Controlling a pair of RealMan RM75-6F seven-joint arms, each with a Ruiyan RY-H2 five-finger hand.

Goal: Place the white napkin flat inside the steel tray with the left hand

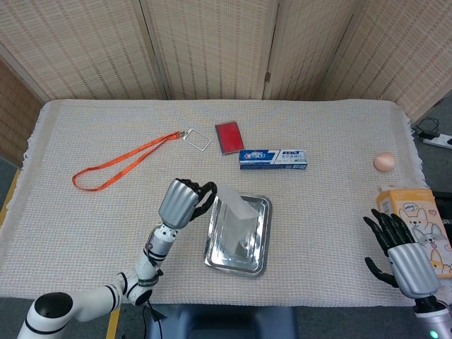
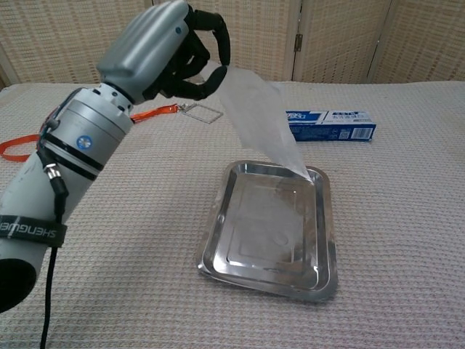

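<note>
"SHENGWE…" on left forearm band (image 2: pixel 29 231)

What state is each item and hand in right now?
left hand: pinches the napkin's top edge, raised over the tray's left side
white napkin: hanging, lower corner at the tray's far rim, not flat
steel tray: upright on the table, nothing lying in it
right hand: holds nothing, fingers spread
toothpaste box: lying flat
egg: resting on the cloth
</note>
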